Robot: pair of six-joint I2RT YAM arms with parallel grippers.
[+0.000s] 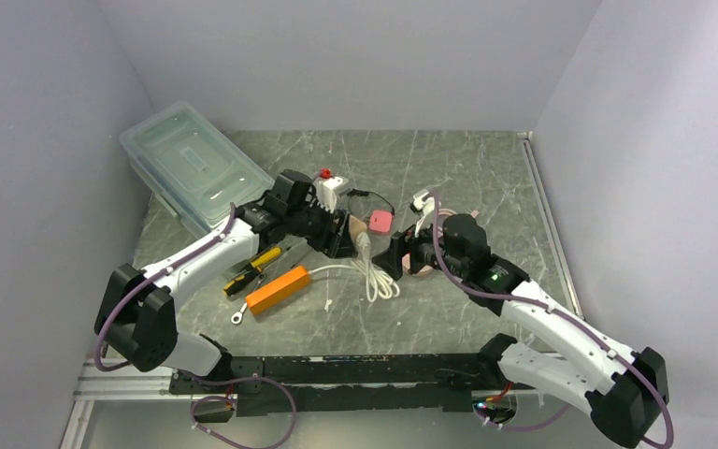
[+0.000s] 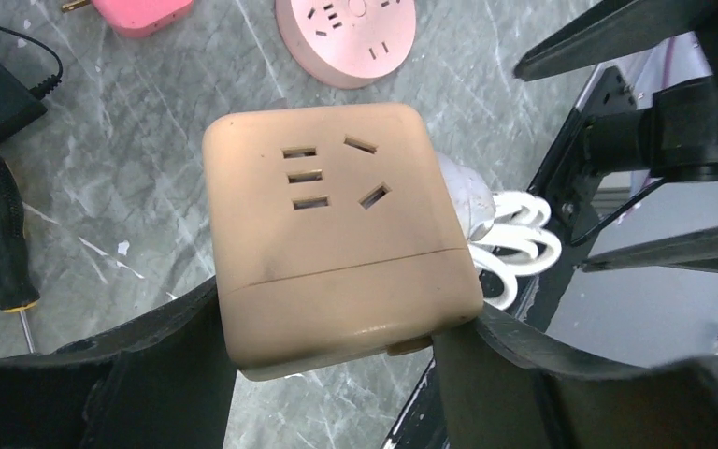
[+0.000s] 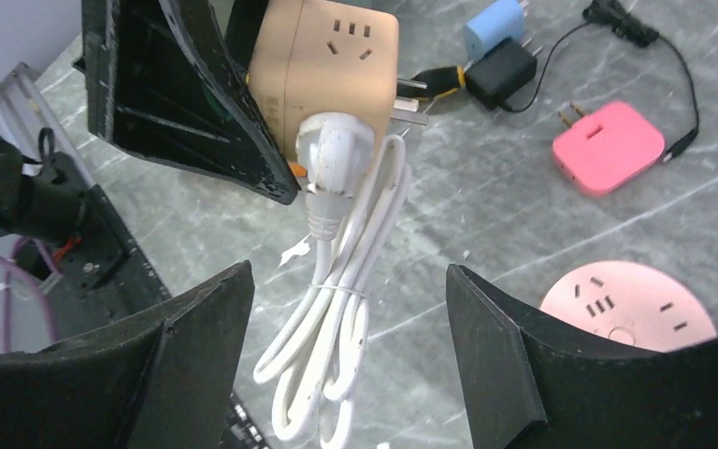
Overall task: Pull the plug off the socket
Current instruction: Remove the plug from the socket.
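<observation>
So the plug [image 3: 335, 150] is sitting pushed into the side of the tan cube socket [image 2: 337, 234], and as far as I can tell it's not out yet. It's the white round one, facing the right wrist camera. Its white cord [image 3: 337, 309] is hanging down from it and looping into a loose bundle on the surface [image 1: 467, 178].

The left jaws are gripping the socket, one finger on each side of its lower half. They're holding it up off the marble-looking surface near the middle of the table. The face with the slots is pointing at the left wrist camera.

The right jaws are standing wide open, hovering over the cord just below the plug and not touching anything.

Around that, a round pink socket [image 3: 628, 309] is lying flat just beside the cord. A square pink adapter [image 3: 608, 147] is sitting a bit further back. Behind the cube there's a blue adapter [image 3: 494, 26] next to a black one [image 3: 500, 73] with a thin black lead.

Off to the left, a yellow-and-black screwdriver [image 2: 0, 234] is lying near an orange block [image 1: 278, 289]. A clear lidded bin [image 1: 192, 164] is sitting at the far left corner.
</observation>
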